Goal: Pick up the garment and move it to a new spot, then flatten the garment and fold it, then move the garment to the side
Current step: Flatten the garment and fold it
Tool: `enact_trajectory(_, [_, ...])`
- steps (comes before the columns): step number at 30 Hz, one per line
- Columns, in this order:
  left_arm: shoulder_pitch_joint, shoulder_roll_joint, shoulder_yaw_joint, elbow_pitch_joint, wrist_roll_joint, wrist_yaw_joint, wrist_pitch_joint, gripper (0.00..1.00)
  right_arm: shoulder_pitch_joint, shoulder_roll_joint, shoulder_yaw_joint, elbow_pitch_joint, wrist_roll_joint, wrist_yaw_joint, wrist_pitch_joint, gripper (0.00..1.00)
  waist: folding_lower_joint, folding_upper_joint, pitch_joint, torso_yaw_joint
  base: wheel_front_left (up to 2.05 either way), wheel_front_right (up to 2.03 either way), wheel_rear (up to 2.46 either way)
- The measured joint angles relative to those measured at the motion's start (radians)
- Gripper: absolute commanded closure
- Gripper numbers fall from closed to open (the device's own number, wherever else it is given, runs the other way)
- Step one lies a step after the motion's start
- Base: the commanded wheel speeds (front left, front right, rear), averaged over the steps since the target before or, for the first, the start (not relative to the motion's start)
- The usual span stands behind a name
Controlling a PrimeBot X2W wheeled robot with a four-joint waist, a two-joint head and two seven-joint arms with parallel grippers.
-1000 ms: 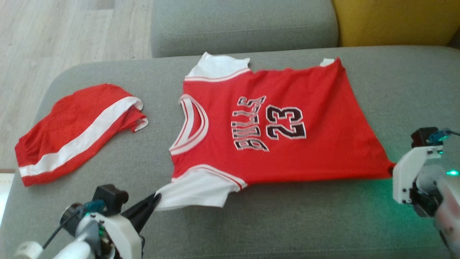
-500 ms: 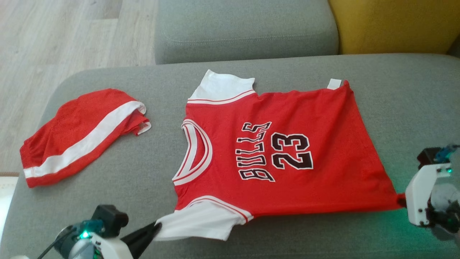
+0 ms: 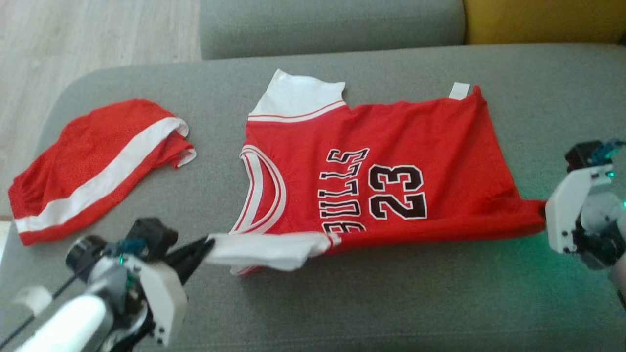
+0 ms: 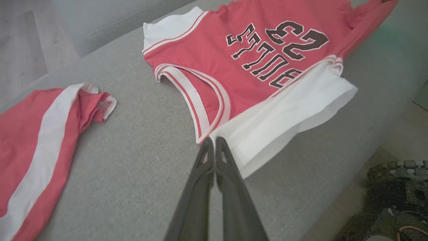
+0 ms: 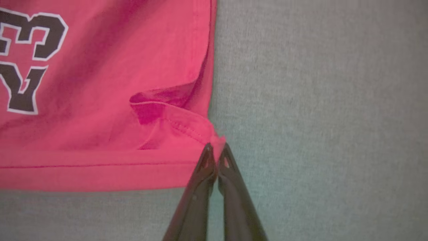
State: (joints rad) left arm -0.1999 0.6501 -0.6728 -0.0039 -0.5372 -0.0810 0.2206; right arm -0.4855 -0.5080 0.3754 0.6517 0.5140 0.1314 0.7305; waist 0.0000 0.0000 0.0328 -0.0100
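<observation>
The garment [image 3: 391, 146] is a red jersey with white sleeves and "BULLS 23" lettering, spread on the grey sofa seat [image 3: 391, 303]. My left gripper [image 3: 209, 243] is shut on its near white sleeve [image 4: 284, 117], lifted off the seat, and the near edge rolls over onto the lettering. In the left wrist view the left gripper [image 4: 212, 140] pinches the sleeve by its outer edge. At the right, my right gripper [image 3: 544, 217] is shut on the near hem corner [image 5: 215, 139], the right gripper [image 5: 216, 148] fingertips pressed together on red cloth [image 5: 100, 100].
Red shorts [image 3: 93, 166] with a white stripe lie bunched at the seat's left end. The sofa's back cushion [image 3: 332, 24] and a yellow cushion [image 3: 543, 19] stand behind. Wood floor [image 3: 73, 39] lies off the left edge.
Both grippers have lifted the jersey's near edge and carried it toward the far side, so it now folds over the lower lettering. The camera view has also shifted.
</observation>
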Motion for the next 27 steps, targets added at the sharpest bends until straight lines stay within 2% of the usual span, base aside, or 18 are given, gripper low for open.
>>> enact_trajectory(10, [-0.229, -0.070, -0.072, 0.166, 0.026, -0.042, 0.012, 1.00, -0.133, 0.065, -0.031, 0.068, -0.141, 0.000, -0.058, 1.00, 0.0002, 0.0000, 0.101, -0.006, 0.00, 0.00, 0.00])
enact_trajectory(20, [-0.411, -0.122, -0.147, 0.354, 0.053, -0.050, -0.058, 1.00, -0.209, 0.127, -0.023, 0.147, -0.178, 0.000, -0.136, 1.00, 0.0003, 0.0000, 0.164, -0.032, 0.00, 0.00, 0.00])
enact_trajectory(21, [-0.425, -0.130, -0.156, 0.374, 0.053, -0.051, -0.070, 0.62, -0.213, 0.135, -0.022, 0.151, -0.178, 0.000, -0.155, 0.42, 0.0003, 0.0000, 0.167, -0.035, 0.00, 0.00, 0.00])
enact_trajectory(22, [-0.434, -0.141, -0.156, 0.393, 0.053, -0.051, -0.083, 0.06, -0.217, 0.144, -0.025, 0.156, -0.178, 0.000, -0.174, 0.00, 0.0002, 0.0000, 0.169, -0.039, 0.00, 0.00, 0.00])
enact_trajectory(23, [-0.443, -0.154, -0.155, 0.410, 0.053, -0.051, -0.099, 0.00, -0.221, 0.150, -0.030, 0.163, -0.175, 0.000, -0.192, 0.00, 0.0001, 0.0000, 0.171, -0.042, 0.00, 0.00, 0.00])
enact_trajectory(27, [-0.456, -0.190, -0.137, 0.461, 0.044, -0.036, -0.157, 0.00, -0.226, 0.168, -0.052, 0.171, -0.163, 0.000, -0.262, 0.00, 0.0002, 0.0000, 0.172, -0.049, 0.00, 0.00, 0.00])
